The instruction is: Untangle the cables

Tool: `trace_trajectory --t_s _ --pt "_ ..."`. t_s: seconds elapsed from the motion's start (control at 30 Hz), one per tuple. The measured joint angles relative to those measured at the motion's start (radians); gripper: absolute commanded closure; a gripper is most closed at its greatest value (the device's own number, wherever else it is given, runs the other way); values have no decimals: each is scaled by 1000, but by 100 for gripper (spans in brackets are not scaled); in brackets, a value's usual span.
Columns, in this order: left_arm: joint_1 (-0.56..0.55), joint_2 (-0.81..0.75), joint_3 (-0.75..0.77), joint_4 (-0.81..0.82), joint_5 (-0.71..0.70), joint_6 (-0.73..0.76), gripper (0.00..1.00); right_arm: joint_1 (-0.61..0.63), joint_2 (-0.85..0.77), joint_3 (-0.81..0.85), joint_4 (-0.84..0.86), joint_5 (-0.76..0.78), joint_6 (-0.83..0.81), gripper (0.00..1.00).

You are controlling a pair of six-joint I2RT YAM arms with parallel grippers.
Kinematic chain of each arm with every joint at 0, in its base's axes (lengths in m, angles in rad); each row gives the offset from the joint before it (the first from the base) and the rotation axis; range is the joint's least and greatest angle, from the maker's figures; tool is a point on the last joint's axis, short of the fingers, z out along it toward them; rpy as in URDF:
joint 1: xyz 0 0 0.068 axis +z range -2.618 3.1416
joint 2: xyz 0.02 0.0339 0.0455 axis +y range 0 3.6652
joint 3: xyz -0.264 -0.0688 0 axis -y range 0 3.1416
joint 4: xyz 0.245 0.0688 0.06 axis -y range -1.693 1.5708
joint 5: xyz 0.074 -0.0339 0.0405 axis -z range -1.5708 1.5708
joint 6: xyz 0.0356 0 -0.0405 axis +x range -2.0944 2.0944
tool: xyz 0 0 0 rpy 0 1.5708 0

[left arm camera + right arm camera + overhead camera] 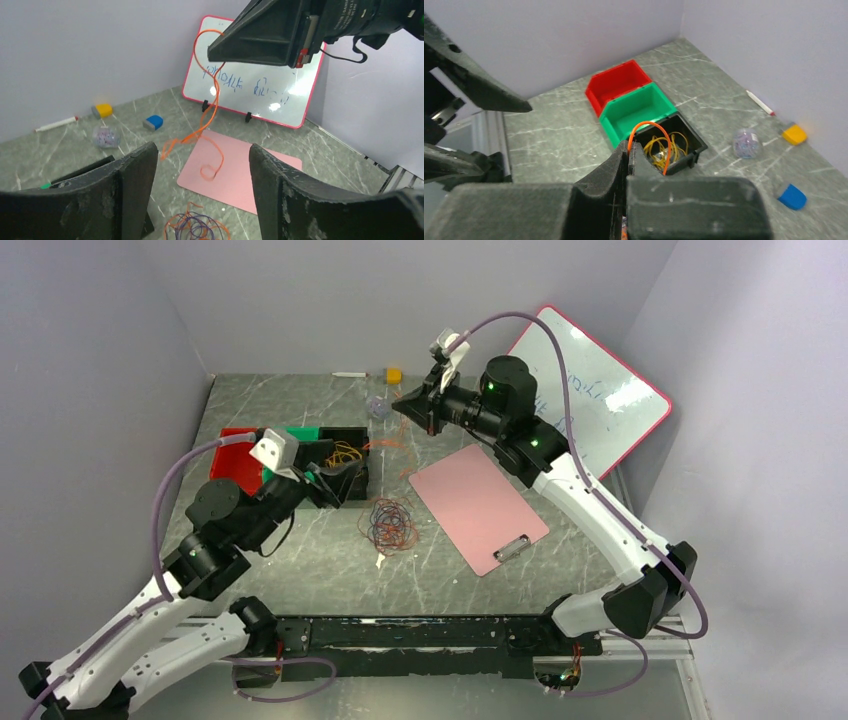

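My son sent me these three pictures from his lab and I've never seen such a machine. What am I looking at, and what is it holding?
These are two robot arms bolted to a table's near edge. One picture looks down from above; the other two come from small cameras on each wrist.

The right gripper is raised and shut on an orange cable, which dangles toward a pink clipboard. The left gripper is open and holds nothing.

On the table: a tangle of thin cables, a red bin, a green bin, a black bin with yellow cables inside, and a whiteboard leaning on the wall.
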Motion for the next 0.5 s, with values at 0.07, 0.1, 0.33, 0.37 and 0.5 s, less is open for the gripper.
trace_trajectory --t_s 0.07,0.1,0.33,0.37,0.5 --pt "0 21 24 8 19 36 24 0 2 9 0 -31 16 100" --pt "0 34 31 16 30 51 23 1 3 14 0 -49 27 100" --pt "0 179 38 93 102 113 20 2 2 40 21 -155 120 100" --pt "0 202 38 107 109 119 20 2 2 40 28 -174 137 100" --pt "0 277 42 172 117 148 21 2 2 40 55 -232 186 100"
